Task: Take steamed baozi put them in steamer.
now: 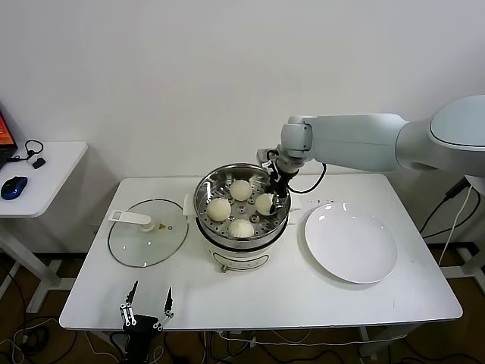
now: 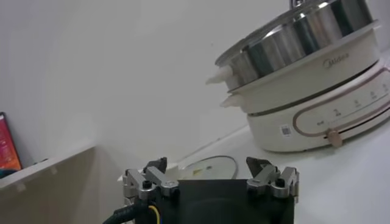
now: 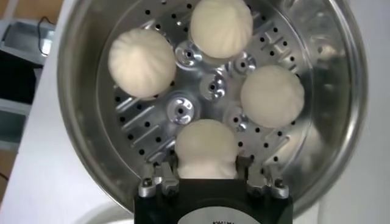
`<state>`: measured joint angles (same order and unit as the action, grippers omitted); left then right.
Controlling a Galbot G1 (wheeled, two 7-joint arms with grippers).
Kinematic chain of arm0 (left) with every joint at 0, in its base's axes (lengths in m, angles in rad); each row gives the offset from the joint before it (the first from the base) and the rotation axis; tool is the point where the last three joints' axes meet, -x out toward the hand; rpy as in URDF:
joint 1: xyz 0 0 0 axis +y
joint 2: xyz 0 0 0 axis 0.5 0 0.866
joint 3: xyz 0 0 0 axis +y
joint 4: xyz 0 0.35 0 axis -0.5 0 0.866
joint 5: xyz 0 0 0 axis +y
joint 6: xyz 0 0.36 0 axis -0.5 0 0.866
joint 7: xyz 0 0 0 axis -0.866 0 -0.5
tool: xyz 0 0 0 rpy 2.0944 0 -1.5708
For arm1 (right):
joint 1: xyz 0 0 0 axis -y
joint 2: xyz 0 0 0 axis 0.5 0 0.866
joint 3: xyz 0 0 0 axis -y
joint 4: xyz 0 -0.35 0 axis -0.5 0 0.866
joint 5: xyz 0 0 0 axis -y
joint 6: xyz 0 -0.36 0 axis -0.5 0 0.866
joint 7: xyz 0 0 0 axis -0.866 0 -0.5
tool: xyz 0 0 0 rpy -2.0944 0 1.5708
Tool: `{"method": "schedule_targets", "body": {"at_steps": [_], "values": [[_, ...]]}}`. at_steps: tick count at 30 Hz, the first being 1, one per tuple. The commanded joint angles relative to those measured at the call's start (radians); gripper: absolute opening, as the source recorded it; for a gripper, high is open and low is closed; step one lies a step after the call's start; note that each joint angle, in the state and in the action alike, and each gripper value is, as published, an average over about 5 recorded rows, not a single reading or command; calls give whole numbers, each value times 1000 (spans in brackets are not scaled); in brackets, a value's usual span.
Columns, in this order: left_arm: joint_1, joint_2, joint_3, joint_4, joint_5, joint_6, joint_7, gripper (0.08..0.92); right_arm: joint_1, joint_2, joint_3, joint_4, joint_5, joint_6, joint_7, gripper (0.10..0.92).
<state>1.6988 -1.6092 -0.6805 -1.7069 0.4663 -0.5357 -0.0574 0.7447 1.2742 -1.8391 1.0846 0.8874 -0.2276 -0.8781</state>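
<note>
Several off-white baozi lie on the perforated tray of the steel steamer [image 1: 199, 199]: one at the back [image 1: 241, 189], one on the left [image 1: 220, 208], one at the front [image 1: 242, 227] and one on the right [image 1: 264, 203]. My right gripper [image 1: 277, 199] reaches down into the pot over the right one. In the right wrist view that baozi [image 3: 206, 148] rests on the tray [image 3: 210, 85] between the fingers of the gripper [image 3: 206, 165], which stand open close on either side of it. My left gripper [image 1: 150, 296] waits open at the table's front edge.
A glass lid [image 1: 148, 231] with a white handle lies left of the steamer. A bare white plate [image 1: 351, 243] sits to its right. A side table with a blue mouse [image 1: 14, 187] stands at far left. The left wrist view shows the steamer's side [image 2: 292, 42].
</note>
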Motion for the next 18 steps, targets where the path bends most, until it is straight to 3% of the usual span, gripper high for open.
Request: {"method": "schedule_targets", "body": {"at_steps": [1,7,12,18], "values": [[1,-49,2,0,0,-1,0,823,-8,-3,12,-9,-11,-2,29,666],[3,-49,2,-5,2,-1,0,823,25,-24,24,3,31,7,27,807],[7,-49,2,-13,2,0,1,823,78,-59,21,25,91,6,37,822],[11,-49,4,-21,4,2,3,823,130,-159,67,95,195,-43,186,823]]}}
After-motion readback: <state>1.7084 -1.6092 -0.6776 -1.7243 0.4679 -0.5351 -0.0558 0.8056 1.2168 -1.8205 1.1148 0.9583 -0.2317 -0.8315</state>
